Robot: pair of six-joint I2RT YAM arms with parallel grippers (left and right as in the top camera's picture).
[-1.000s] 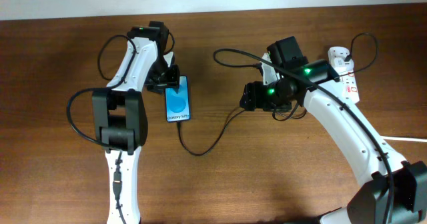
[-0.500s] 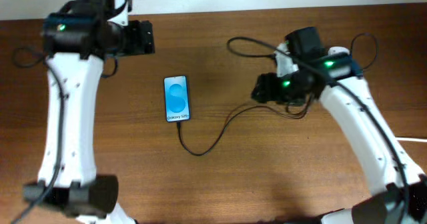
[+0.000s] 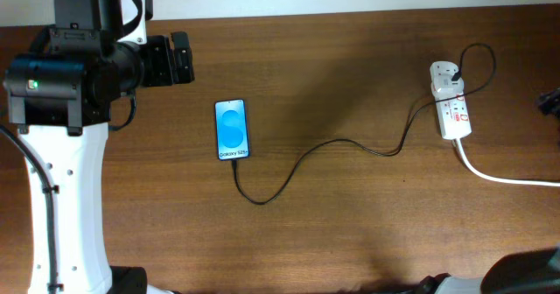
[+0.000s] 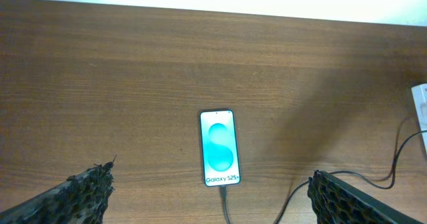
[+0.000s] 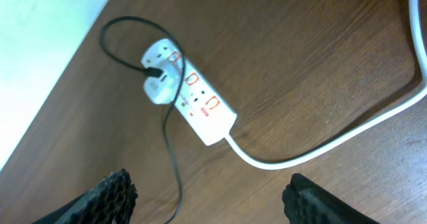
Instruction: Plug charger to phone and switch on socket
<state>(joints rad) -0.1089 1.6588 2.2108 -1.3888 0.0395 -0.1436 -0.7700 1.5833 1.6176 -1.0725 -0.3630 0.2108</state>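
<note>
The phone (image 3: 232, 129) lies flat on the wooden table with its blue screen up, and it also shows in the left wrist view (image 4: 219, 147). The charger, a thin black cable (image 3: 302, 161), has its plug tip in the phone's lower end (image 4: 223, 193). It runs right to a white adapter (image 3: 444, 73) seated in the socket (image 3: 455, 115). My left gripper (image 4: 211, 177) is open and empty, high above the phone. My right gripper (image 5: 210, 187) is open and empty above the socket (image 5: 200, 104). Whether the socket's switch is on cannot be told.
The socket's thick white cord (image 3: 503, 177) runs off the right edge and also shows in the right wrist view (image 5: 300, 151). My left arm (image 3: 70, 110) stands over the table's left side. A dark bit of my right arm (image 3: 551, 101) shows at the right edge.
Both arms have pulled away from the middle. The left gripper left the phone and rose to the far left. The right arm withdrew to the right, almost out of the overhead view.
</note>
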